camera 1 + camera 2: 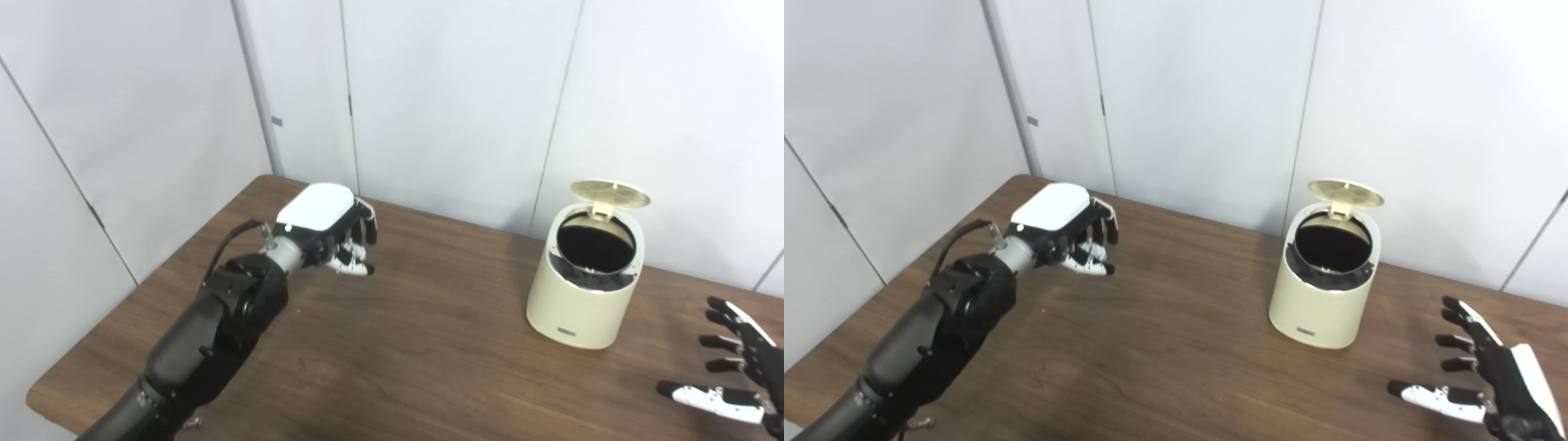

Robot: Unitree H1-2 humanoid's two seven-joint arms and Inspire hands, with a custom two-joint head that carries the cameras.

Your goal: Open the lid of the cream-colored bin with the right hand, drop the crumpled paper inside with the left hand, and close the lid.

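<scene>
Already open-lidded, the cream-colored bin (585, 288) sits at three o'clock from the left hand (331, 229), whose fingers (352, 254) curl; contents unclear. The right hand (1488, 373) is spread, empty.

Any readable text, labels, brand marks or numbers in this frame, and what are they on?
No text can be read.
Cream-colored bin: a small dark label low on its front wall, too small and blurred to read.
Nothing written shows on the open lid, either hand, the table or the wall.

Both head cameras are looking down and forward from close above the table (429, 367), the right eye sitting slightly toward 3 o'clock, sharing tabletop, bin (1323, 294) and wall panels (453, 92).
</scene>
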